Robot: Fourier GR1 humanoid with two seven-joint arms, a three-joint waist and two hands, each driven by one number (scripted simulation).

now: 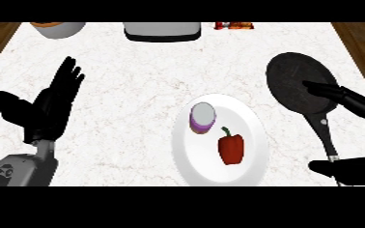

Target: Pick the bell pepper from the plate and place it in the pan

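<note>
white counter: bell pepper on plate, pan beside.

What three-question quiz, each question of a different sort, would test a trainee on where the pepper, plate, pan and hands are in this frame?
1. True or false: the red bell pepper already lies in the black pan.
2. Which thing shares the white plate with the bell pepper? A) a purple can B) a lemon C) a spoon
3. Fill in: the left hand is open with fingers up, near the view's ____ edge.

Key:
1. False; it lies on the plate, beside the pan.
2. A; the purple can sits just behind the pepper.
3. Left. The right hand shows at the right edge, fingers over the pan's rim.
</note>
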